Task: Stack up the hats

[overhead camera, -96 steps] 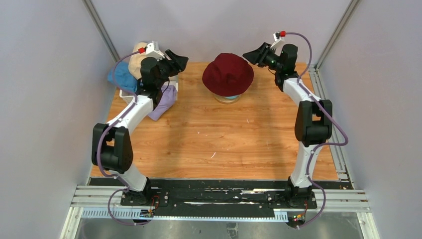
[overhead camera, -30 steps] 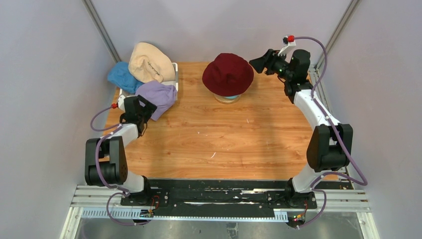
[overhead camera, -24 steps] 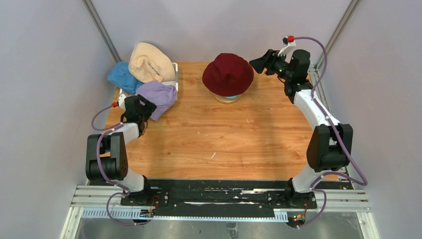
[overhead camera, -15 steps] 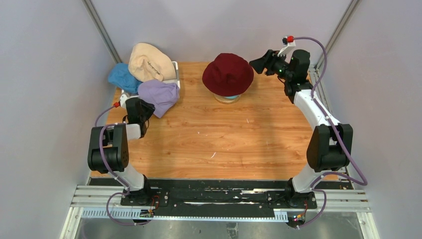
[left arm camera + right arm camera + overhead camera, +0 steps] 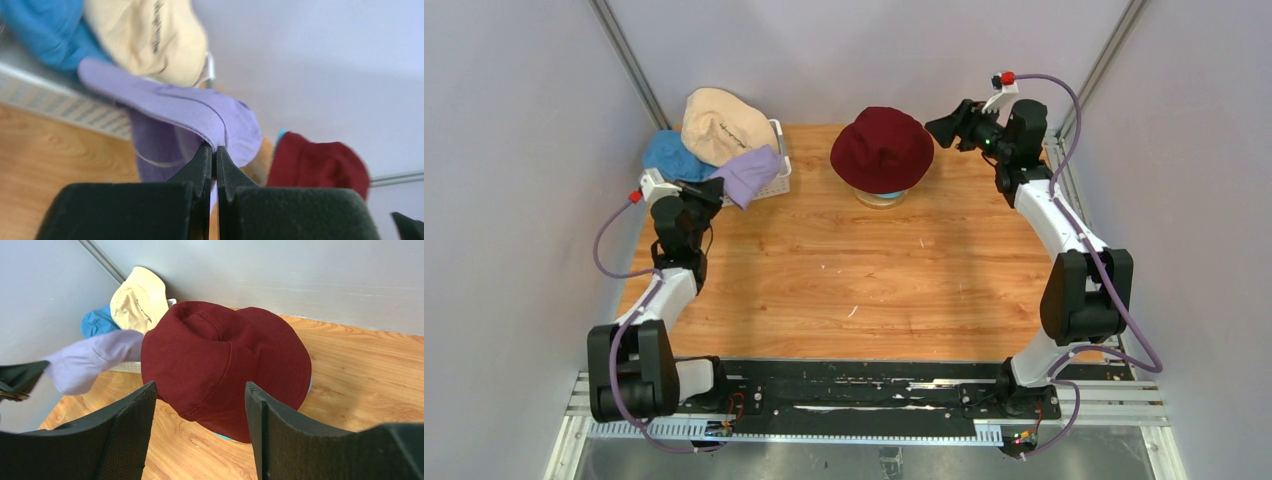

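**One thin pinch, a lot of loose cloth**

The left gripper (image 5: 215, 150) is clamped tight on only the brim edge of the lavender hat (image 5: 200, 110). The rest hangs limp over the white basket (image 5: 776, 182). A quick swing could pull the cloth free, or drag the beige hat (image 5: 714, 125) along. The right gripper (image 5: 200, 390) is spread wide and empty, just beside the dark red hat (image 5: 882, 148).

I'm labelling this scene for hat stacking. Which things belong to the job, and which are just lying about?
Job: dark red hat, teal hat under it, lavender hat, blue hat, beige hat.
Lying about: white basket, wooden stand.
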{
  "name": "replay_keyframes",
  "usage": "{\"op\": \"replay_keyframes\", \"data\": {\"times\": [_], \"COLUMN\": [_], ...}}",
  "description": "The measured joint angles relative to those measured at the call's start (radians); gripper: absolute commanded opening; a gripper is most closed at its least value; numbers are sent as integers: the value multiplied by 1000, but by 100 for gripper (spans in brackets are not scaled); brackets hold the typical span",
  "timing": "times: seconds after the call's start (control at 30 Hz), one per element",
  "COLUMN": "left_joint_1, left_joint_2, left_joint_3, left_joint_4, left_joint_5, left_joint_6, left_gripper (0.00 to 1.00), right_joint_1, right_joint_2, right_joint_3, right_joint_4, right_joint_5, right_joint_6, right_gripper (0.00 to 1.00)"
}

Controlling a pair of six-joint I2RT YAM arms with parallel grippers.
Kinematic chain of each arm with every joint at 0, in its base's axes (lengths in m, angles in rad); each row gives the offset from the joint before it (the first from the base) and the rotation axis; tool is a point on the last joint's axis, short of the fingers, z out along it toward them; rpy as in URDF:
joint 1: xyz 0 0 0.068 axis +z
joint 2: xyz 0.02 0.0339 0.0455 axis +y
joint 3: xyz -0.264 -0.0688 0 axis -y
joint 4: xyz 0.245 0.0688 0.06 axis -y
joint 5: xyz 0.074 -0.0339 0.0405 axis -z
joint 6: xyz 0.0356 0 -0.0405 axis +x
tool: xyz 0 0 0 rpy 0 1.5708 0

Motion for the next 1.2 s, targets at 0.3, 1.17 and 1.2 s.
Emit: {"op": "replay_keyframes", "data": {"times": [0.3, 1.17, 1.2], "left_joint_1": [0, -181, -190], "left_joint_2": [-68, 448, 472], "left_joint_3": [210, 943, 971], "left_joint_4": [-99, -34, -31], "left_joint_5": [42, 231, 232], "left_joint_6": [-3, -149, -153], "left_gripper": [0, 0, 0], "right_joint_1": [11, 72, 81], "right_joint_2": [0, -28, -28], "right_joint_3": [0, 63, 71], "right_joint_4": [6, -16, -20], "right_joint_5": [0, -24, -24], "right_joint_6": [2, 0, -2], "right_gripper": [65, 64, 64]}}
